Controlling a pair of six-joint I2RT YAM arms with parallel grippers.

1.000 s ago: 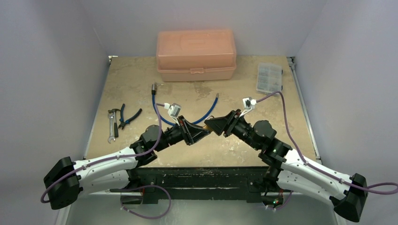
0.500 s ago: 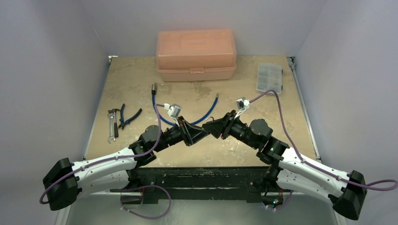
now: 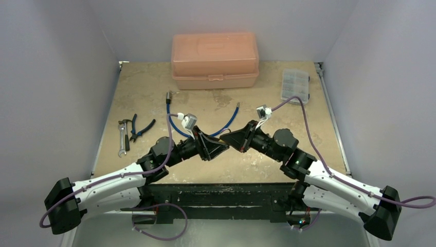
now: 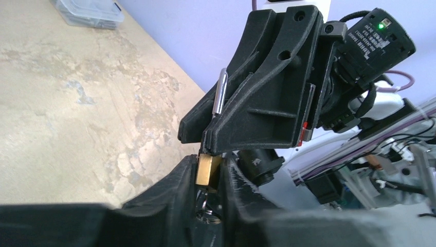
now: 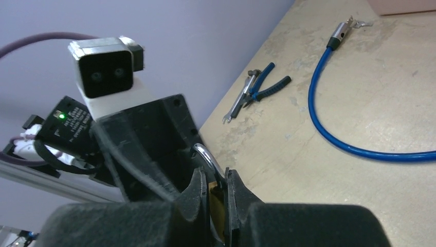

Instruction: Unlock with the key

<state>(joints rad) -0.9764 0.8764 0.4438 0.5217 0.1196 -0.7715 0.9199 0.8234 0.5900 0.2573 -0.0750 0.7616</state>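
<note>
Both grippers meet tip to tip above the middle of the table. A small brass padlock (image 4: 207,172) sits between the fingertips of my left gripper (image 4: 208,165), which is opening around its lower part. Deeper between those fingers shines the key (image 4: 211,212); only its ring and a bit of metal under the lock show. My right gripper (image 5: 218,179) is shut on the padlock (image 5: 216,205) from the other end. The silver shackle (image 5: 204,154) sticks out sideways from its jaws. In the top view the left gripper (image 3: 224,146) and right gripper (image 3: 230,139) hide the lock.
A blue cable (image 3: 226,126) curves on the table just behind the grippers. Pliers (image 3: 138,128) and a wrench (image 3: 122,140) lie at the left edge. An orange toolbox (image 3: 215,60) stands at the back, with a clear parts box (image 3: 295,85) at the back right.
My right arm has slid slightly left, its fingertips still meeting the left gripper. The left arm has barely moved.
</note>
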